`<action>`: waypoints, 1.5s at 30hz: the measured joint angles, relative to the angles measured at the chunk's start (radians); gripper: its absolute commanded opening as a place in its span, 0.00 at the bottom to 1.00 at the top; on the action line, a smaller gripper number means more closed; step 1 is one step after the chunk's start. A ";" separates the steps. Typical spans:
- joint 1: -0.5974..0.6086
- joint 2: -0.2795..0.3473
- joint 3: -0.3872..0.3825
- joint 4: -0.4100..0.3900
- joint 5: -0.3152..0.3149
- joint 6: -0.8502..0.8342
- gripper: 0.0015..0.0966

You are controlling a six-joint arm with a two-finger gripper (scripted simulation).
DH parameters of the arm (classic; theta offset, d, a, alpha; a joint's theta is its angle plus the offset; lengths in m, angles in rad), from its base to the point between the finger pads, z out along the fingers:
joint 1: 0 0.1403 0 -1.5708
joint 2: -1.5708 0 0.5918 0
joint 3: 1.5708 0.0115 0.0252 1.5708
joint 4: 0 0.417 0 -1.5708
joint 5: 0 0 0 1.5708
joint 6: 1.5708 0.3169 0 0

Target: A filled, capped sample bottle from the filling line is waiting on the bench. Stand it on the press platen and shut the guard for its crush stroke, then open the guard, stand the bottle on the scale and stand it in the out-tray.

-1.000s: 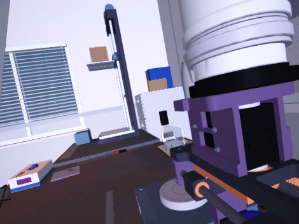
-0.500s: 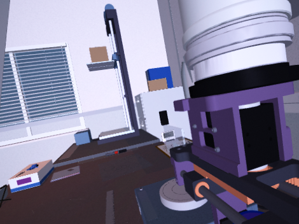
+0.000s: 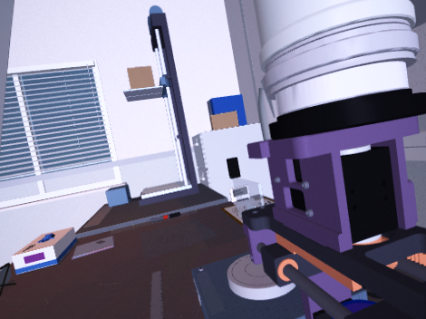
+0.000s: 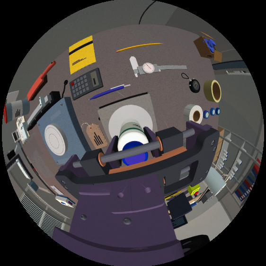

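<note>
The white sample bottle with a blue cap stands over the round white disc of a grey square pad in the middle of the bench. I hold the bottle upright between the fingers of my gripper, blue cap toward me. A blue-grey unit with a round white plate lies just left of the pad. The white press housing with its clear guard stands further back on the bench in the side camera.
An open cardboard box sits at the bench's far right corner. Tape rolls, a caliper, a pen, a calculator, a yellow pad and a tag lie around the pad. A tall column stand rises behind.
</note>
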 measured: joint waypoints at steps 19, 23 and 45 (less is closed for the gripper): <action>0.000 0.001 0.001 0.000 0.000 0.000 0.73; 0.000 -0.001 -0.001 0.000 0.005 0.000 0.73; 0.000 -0.072 -0.146 0.000 0.216 0.000 0.73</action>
